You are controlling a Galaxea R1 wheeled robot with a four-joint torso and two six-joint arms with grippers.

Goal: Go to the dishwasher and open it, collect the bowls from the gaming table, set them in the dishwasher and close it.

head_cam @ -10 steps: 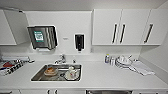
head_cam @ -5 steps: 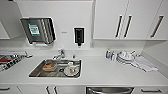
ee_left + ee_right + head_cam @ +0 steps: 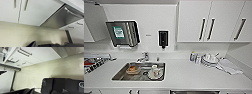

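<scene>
You're facing the worktop (image 3: 189,75), sink (image 3: 119,75) near its left end. The dishwasher (image 3: 61,18) sits under the front edge, steel front and bar handle showing. Can't tell either tool's state from these shots.

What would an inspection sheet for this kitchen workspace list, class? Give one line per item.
Surface: white worktop with a steel sink set into it.
Job's things: dishwasher, steel front with bar handle, seen from the left wrist; its top edge shows under the worktop in the head view.
Clutter: dishes in the sink; plates and a cloth on the worktop; bottle beside the plates.
Pincers: cannot tell.
Cables: nothing seen.
Surroundings: white wall cupboards, paper towel dispenser, soap dispenser, tap.
</scene>
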